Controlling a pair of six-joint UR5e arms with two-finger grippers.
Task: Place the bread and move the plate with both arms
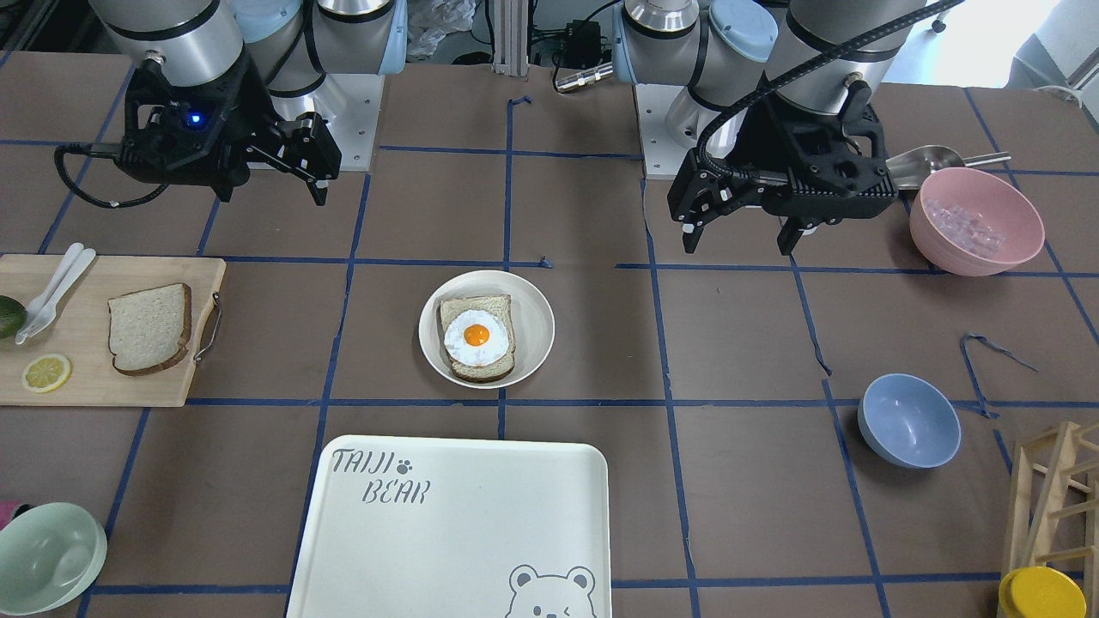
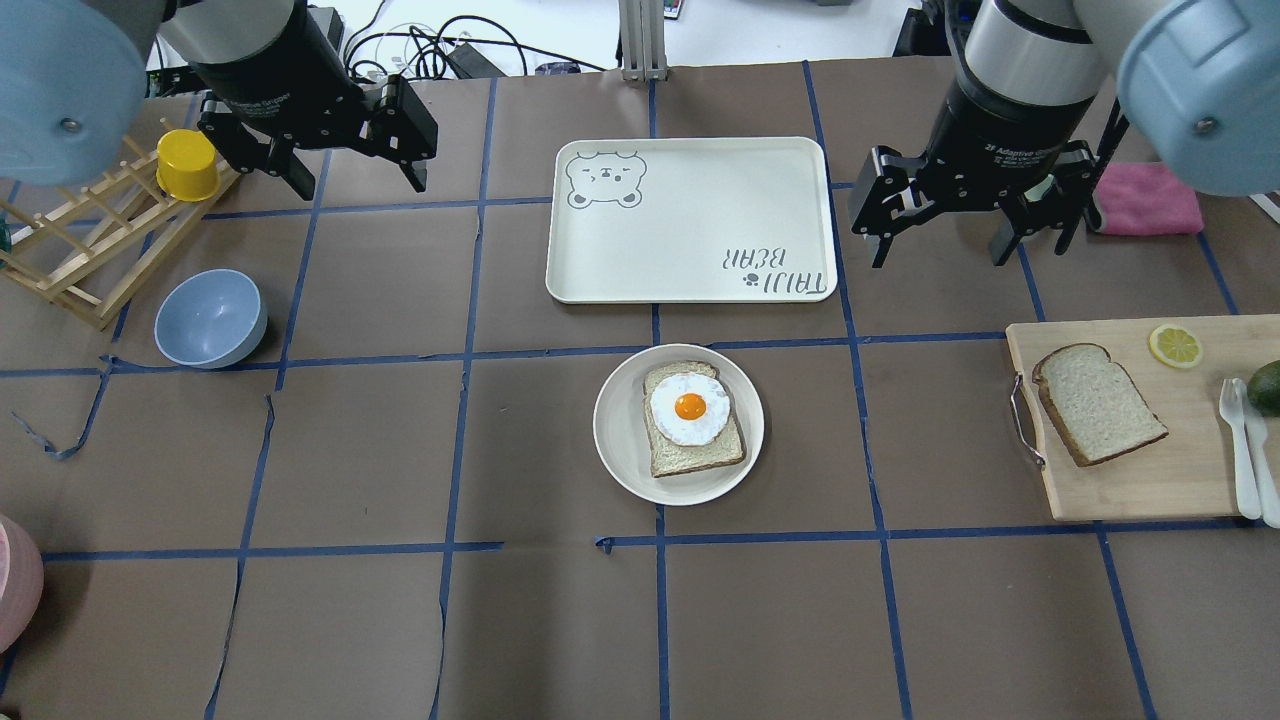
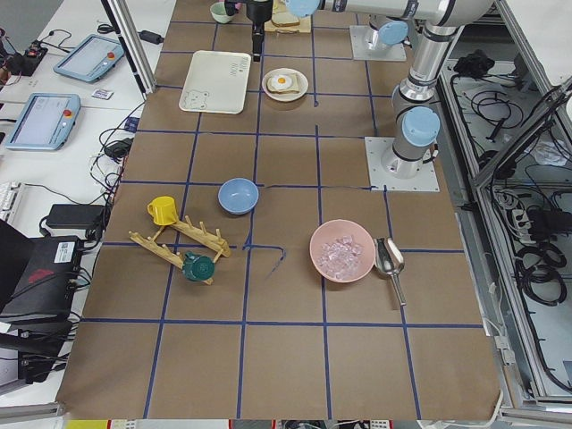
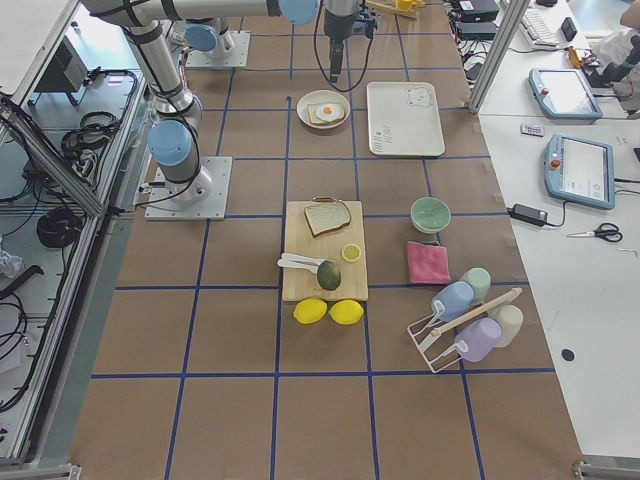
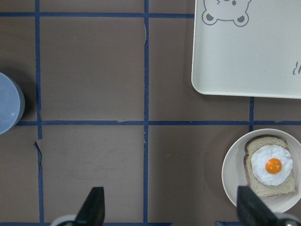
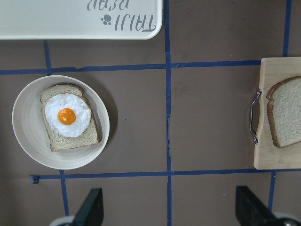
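Observation:
The plain bread slice [image 2: 1098, 402] lies on a wooden cutting board [image 2: 1130, 490] at the table's right; it also shows in the front view [image 1: 150, 328] and the right wrist view [image 6: 287, 110]. The round off-white plate [image 2: 615, 430] sits mid-table and holds a slice topped with a fried egg [image 2: 690, 415]. My left gripper [image 2: 355, 175] is open and empty, high above the table's far left. My right gripper [image 2: 940, 255] is open and empty, between the tray and the board. Both are apart from the plate [image 1: 537, 326].
The cream "TAIJI BEAR" tray [image 2: 690, 230] lies just beyond the plate. A blue bowl [image 2: 210, 318], a wooden rack [image 2: 80, 250] and a yellow cup [image 2: 187, 165] are on the left. A pink bowl [image 1: 976, 221], a green bowl [image 1: 47, 558] and a pink cloth [image 2: 1148, 198] stand around.

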